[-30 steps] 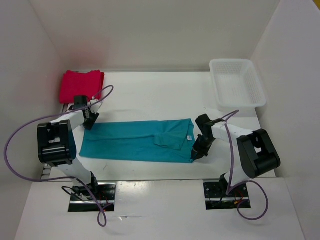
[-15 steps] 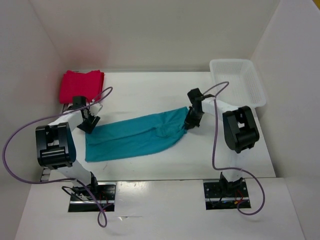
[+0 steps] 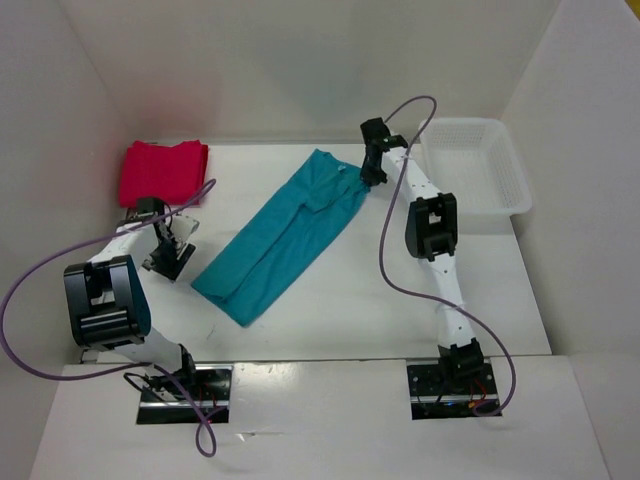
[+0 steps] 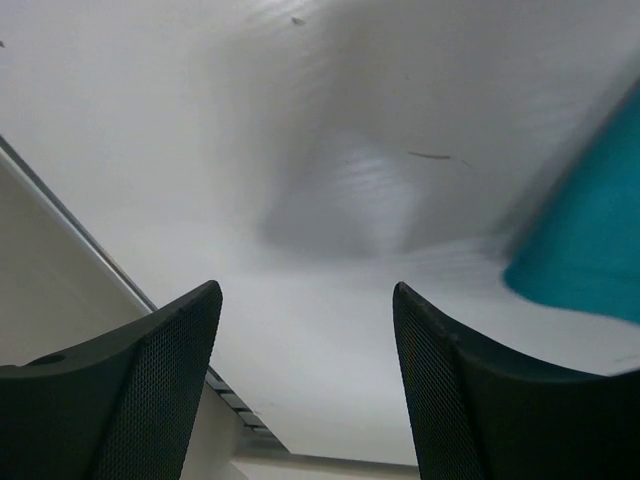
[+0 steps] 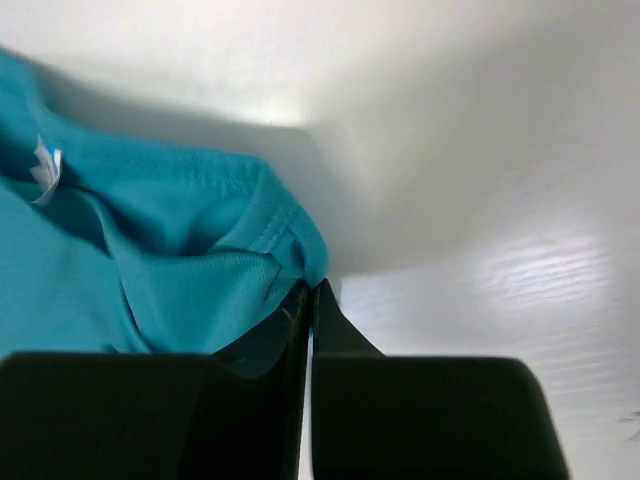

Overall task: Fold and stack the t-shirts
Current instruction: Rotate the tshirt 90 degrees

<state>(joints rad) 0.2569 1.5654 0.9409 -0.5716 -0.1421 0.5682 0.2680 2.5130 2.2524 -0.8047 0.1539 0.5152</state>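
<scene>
right gripper [image 3: 369,174] [image 5: 308,292] is seen at the far side of the table [image 3: 340,305], its arm stretched well forward from the base. its fingers are pressed together with only a thin line left between them, and a fold of the teal t-shirt [image 3: 275,235] [image 5: 110,270] is pinched there, at the hemmed edge beside the collar. a small white label [image 5: 45,165] is shown on the cloth in the right wrist view, left of the pinched spot.

the teal t-shirt is laid out as a long narrow band, folded lengthwise, and is set on a diagonal: its collar end is held at the far middle of the table, and its other end lies nearer the arm bases, toward the left. it is flat on the table along most of its length.

left gripper [image 3: 168,258] [image 4: 307,300] is held wide apart over bare table, with nothing between its fingers. it is near the near-left end of the teal t-shirt but apart from it; a corner of teal cloth [image 4: 590,250] is caught at the right edge of the left wrist view.

a folded red pile [image 3: 163,170] is placed in the far left corner; how many shirts are in it cannot be told. a white lattice basket [image 3: 470,124] is set in the far right corner, just beside the right arm.
</scene>
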